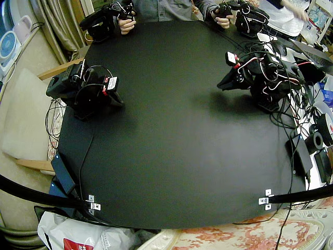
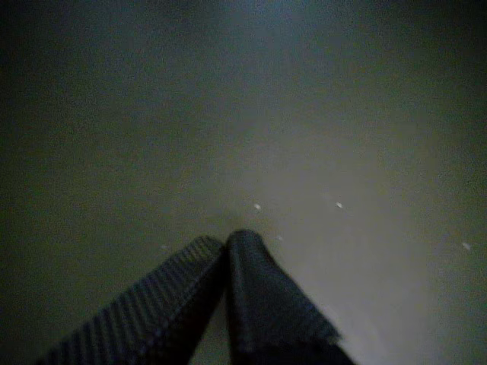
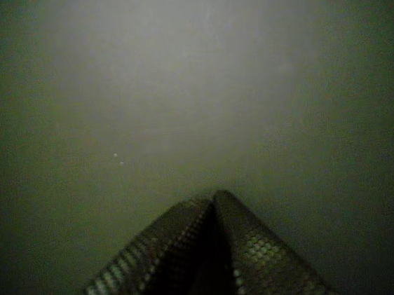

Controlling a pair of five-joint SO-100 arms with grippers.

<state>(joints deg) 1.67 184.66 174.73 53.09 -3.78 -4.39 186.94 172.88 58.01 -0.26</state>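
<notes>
The fixed view is looking down over the whole table [image 1: 171, 156]; 2 wrist views are facing its top closely.

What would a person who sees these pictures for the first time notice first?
The matte black table fills the fixed view. The black left arm and black right arm crouch folded at opposite sides. In a wrist view a hand shows fingers pressed together; so does the other hand.

Nothing legible anywhere. White tag [image 1: 111, 83] on the right arm [image 1: 78, 89] and white tag [image 1: 231, 57] on the left arm [image 1: 263, 75]: too small to read. Red print on the white plastic bag [image 1: 67, 237] below the desk [image 1: 171, 135] edge: cut off, unreadable. Both wrist views: only blurred dark surface.
</notes>
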